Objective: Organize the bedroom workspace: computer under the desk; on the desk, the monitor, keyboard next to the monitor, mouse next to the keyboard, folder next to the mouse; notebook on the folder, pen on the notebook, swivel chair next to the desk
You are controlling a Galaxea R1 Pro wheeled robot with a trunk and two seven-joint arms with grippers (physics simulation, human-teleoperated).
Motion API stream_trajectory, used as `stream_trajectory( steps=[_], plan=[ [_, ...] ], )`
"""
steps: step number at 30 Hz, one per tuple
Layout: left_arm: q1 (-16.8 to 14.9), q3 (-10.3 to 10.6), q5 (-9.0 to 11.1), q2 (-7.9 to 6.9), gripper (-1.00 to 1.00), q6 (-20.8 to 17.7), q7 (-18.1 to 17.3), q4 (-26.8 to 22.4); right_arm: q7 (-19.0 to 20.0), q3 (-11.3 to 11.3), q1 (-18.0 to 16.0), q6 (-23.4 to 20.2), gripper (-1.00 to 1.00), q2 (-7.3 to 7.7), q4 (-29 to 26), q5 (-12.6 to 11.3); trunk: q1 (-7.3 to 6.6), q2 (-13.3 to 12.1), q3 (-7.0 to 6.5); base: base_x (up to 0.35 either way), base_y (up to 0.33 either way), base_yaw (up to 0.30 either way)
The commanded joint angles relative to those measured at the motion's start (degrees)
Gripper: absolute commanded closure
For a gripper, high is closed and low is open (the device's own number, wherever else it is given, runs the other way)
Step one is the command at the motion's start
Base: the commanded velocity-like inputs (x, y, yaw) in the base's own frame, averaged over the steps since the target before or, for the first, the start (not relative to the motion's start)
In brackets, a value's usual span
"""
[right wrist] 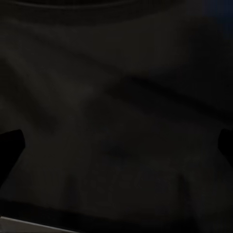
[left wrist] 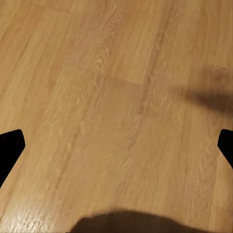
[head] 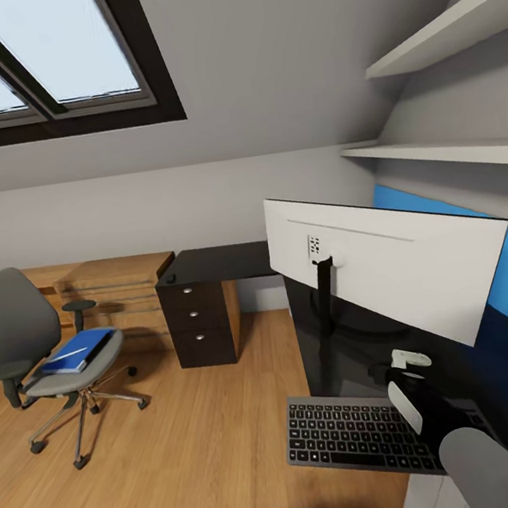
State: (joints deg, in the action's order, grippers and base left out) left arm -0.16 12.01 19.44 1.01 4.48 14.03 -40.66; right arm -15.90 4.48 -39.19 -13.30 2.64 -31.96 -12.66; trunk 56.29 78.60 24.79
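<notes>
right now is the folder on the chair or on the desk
On the chair: the blue folder lies flat on the swivel chair seat, apart from the desk.

A glossy black desk top (head: 231,261), a smooth light-wood plank floor (head: 194,456) and a soft grey cloth chair seat (head: 77,376) are seen.

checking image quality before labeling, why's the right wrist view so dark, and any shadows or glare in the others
Right wrist view: almost black, since it looks close at the glossy black desk, only faint reflections. Left wrist view: wood floor with glare at the lower left corner, soft dark shadows at one edge and side, slightly blurred. Head view: bright skylight, the desk top mirrors the monitor.
</notes>
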Motion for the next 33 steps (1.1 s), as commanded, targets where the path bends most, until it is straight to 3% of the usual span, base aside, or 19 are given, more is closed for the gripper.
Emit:
stream_trajectory(
  steps=[1, 12, 20, 33],
  plan=[
    [-0.02, 0.30, 0.60, -0.05, -1.00, 0.26, 0.39, -0.04, -0.27, -0.08, -0.01, -0.23, -1.00, 0.01, -0.12, -0.52, 0.00, 0.03, -0.04, 0.000, 0.000, 0.000],
    [-0.02, 0.32, 0.60, -0.12, -1.00, 0.20, 0.39, -0.04, -0.30, 0.02, -0.01, -2.39, -1.00, 0.12, -0.12, -0.51, 0.00, 0.03, -0.38, -0.064, 0.000, 0.000],
    [-0.02, 0.32, 0.60, -0.08, -1.00, 0.18, 0.39, -0.01, -0.31, 3.64, -0.01, -4.48, -1.00, 0.22, -0.12, -0.52, 0.00, 0.03, -0.38, -0.071, 0.000, 0.000],
    [-0.02, 0.37, 0.60, -0.06, -1.00, 0.22, 0.39, 0.05, -0.27, 4.39, -0.01, -5.17, -1.00, 0.28, -0.11, -0.51, 0.00, 0.03, -0.38, -0.002, 0.000, 0.000]
  ],
)
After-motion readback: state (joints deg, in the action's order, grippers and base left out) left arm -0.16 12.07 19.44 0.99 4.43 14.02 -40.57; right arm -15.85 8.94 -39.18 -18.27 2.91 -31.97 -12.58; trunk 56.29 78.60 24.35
